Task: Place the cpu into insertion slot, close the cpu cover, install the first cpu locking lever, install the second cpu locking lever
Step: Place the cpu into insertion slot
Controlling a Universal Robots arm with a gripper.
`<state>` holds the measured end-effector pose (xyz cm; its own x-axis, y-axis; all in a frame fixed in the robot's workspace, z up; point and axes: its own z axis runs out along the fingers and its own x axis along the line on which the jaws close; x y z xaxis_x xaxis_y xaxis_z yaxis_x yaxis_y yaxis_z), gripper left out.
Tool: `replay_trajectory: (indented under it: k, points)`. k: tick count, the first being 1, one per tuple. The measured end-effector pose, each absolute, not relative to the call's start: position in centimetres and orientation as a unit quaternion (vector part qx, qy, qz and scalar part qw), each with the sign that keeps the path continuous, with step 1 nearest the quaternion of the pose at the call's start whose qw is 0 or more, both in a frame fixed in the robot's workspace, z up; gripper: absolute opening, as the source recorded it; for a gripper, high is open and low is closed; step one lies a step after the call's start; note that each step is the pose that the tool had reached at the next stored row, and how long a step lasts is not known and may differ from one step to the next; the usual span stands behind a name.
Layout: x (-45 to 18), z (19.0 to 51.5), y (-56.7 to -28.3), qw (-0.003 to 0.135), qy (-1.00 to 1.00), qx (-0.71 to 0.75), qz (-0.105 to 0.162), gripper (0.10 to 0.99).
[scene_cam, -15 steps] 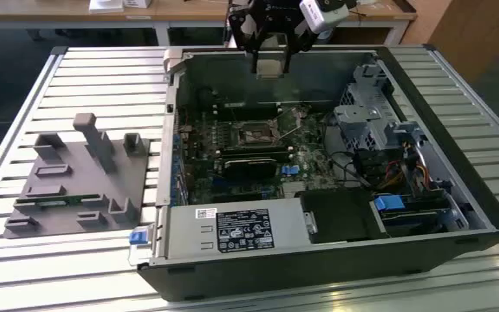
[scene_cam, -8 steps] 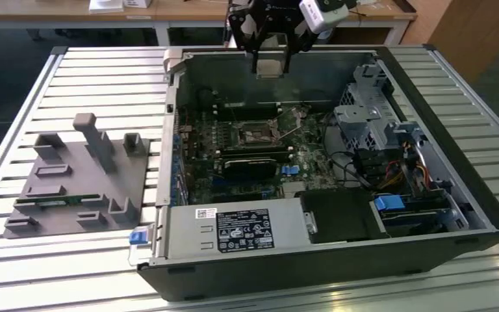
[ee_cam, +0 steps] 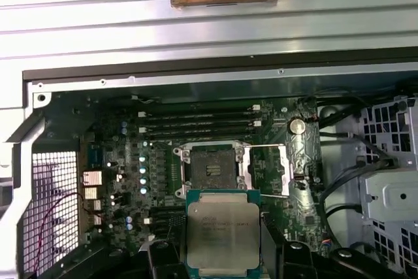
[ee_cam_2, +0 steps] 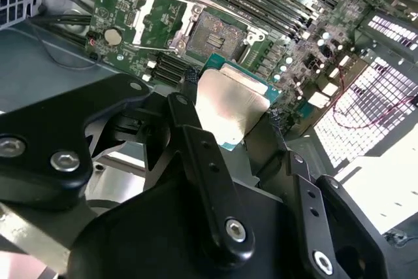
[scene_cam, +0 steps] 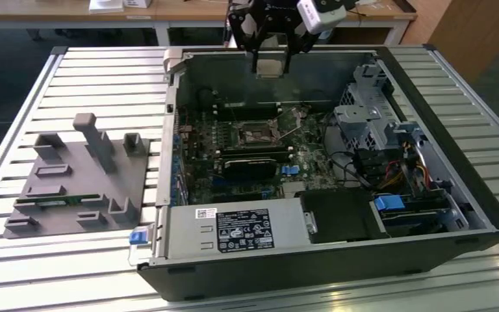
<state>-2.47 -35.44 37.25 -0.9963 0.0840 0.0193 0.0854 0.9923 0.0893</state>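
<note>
Over the open case [scene_cam: 319, 276], the tool [scene_cam: 271, 64] with the cpu [ee_cam: 222, 233] in its grip.

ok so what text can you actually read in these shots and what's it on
cpu, held in the gripper: print lines on its metal top, too small to read.
black label on the silver box: white print, too blurred to read.
white sticker beside it: too small to read.
Nothing quotable.

A grey table of metal slats [scene_cam: 93, 78] is seen. Behind it, a wooden desk [scene_cam: 189, 11] is set on a dark floor [scene_cam: 2, 58].
</note>
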Motion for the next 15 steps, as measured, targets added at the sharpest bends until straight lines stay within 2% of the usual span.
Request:
replay_trajectory:
  k: [15]
  points:
    - [-2.48, 37.24, -35.42, 0.006, -0.996, -0.078, -0.045, 0.541]
